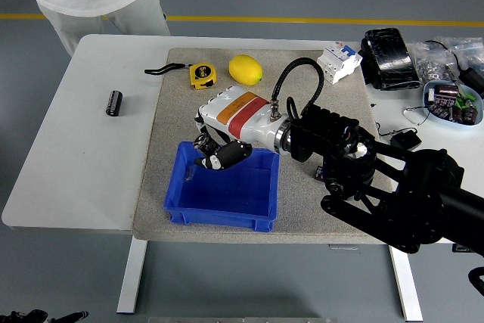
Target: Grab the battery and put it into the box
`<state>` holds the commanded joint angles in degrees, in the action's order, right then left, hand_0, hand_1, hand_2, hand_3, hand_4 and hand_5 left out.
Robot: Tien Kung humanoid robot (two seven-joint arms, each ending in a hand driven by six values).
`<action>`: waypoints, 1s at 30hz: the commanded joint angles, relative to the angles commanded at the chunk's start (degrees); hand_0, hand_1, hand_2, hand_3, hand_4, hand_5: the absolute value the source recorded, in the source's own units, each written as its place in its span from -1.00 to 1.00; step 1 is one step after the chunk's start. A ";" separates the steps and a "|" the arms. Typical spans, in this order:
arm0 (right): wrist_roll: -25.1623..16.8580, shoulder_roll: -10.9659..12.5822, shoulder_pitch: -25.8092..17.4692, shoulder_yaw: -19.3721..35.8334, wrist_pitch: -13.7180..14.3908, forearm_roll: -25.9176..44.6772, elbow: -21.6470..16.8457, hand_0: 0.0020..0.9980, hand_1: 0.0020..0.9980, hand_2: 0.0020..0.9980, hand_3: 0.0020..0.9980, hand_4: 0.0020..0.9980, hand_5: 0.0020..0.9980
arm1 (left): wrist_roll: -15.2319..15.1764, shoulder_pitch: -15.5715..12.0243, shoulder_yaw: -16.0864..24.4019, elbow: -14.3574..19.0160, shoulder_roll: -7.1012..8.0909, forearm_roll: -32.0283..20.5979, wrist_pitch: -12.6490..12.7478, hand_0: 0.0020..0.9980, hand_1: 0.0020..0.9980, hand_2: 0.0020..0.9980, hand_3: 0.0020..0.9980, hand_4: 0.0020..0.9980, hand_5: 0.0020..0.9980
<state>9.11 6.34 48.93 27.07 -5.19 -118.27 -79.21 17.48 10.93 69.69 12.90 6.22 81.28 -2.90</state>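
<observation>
Head view: the right hand [218, 153] hangs over the far left of the blue box [223, 187], fingers curled, seemingly around a small dark thing; a battery [113, 103] lies far left on the bench [83, 156].

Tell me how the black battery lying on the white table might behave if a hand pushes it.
The battery looks like a short cylinder lying on its side, so it would probably roll across the smooth table. It seems rigid, not floppy. Its glossy casing may be somewhat slippery.
</observation>
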 joint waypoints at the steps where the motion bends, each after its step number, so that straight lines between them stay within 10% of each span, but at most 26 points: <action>1: -0.19 -0.07 -0.02 -0.10 -0.35 0.25 0.47 -0.75 -0.18 0.05 0.09 0.83 -0.10 | 0.00 0.04 -0.05 0.01 0.00 -0.08 0.03 0.64 0.65 0.70 0.41 0.55 0.35; 6: -0.77 0.32 0.02 0.37 -3.07 0.82 1.32 -0.75 -0.18 0.05 0.09 0.83 -0.10 | -0.04 0.08 -0.12 0.01 0.01 -0.27 0.08 0.64 0.65 0.70 0.41 0.55 0.35; 7: -0.84 0.40 -0.01 0.57 -3.59 0.88 1.35 -0.44 0.06 0.43 0.52 1.00 -0.04 | -0.03 0.08 -0.11 0.02 0.01 -0.23 0.07 0.64 0.65 0.70 0.40 0.55 0.35; 13: -1.04 0.96 -0.39 1.17 -5.88 0.76 1.51 -0.30 0.13 0.51 0.69 1.00 0.00 | 0.07 -0.10 -0.06 0.06 0.01 -0.05 -0.04 0.64 0.65 0.70 0.40 0.55 0.34; 20: -1.71 2.53 -0.50 3.57 -7.11 0.89 0.15 -0.27 0.14 0.44 0.60 1.00 0.03 | 0.20 -0.45 0.40 0.09 0.00 0.48 -0.11 0.64 0.65 0.70 0.40 0.55 0.35; 30: -1.74 10.97 -3.30 10.97 -9.38 0.19 -4.10 -0.30 0.10 0.31 0.35 1.00 0.03 | 0.16 -0.80 1.45 0.02 -0.03 1.67 -0.17 0.64 0.65 0.70 0.40 0.55 0.35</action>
<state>7.37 17.32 45.63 38.04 -14.57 -118.08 -83.31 17.64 10.13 71.14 12.92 6.19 82.94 -3.08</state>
